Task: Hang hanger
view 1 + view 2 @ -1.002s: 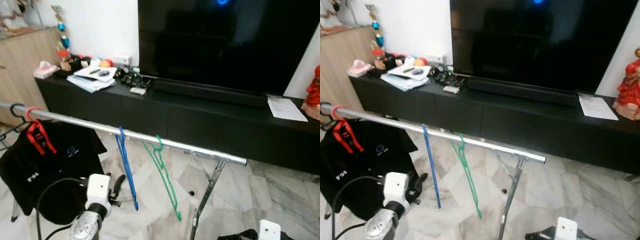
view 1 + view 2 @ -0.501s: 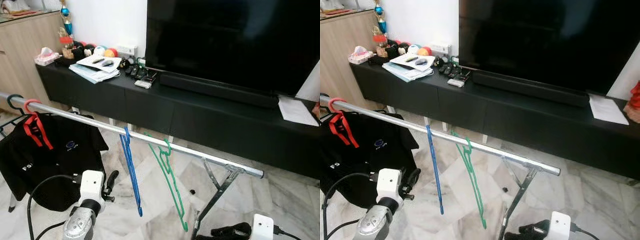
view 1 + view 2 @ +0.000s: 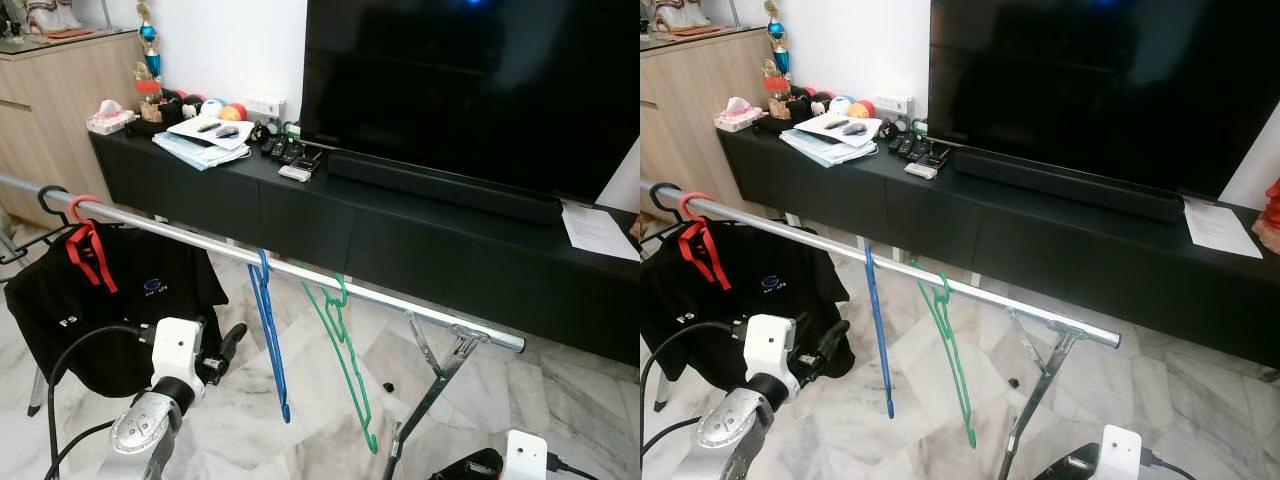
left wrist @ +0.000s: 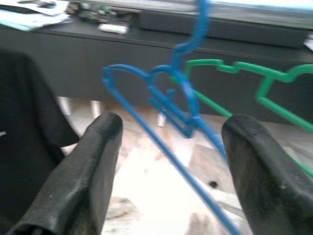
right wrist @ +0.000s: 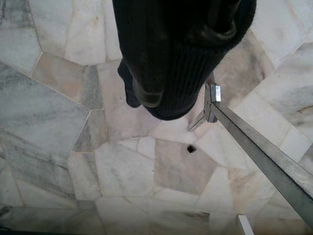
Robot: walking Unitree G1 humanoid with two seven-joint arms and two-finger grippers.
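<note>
Left wrist view has the left gripper (image 4: 168, 161) spread open, empty, facing the blue hanger (image 4: 171, 105) and green hanger (image 4: 274, 83) on the rail (image 3: 300, 270) — right gripper (image 5: 171, 58) fingers closed.

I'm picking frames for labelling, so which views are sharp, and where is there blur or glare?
Both eye views are evenly lit and sharp: blue hanger, green hanger and rail read clearly, with one blue reflection on the TV. The left wrist view is soft, both hangers smeared. The right wrist view shows crisp floor, but its near fingers are dark.
</note>
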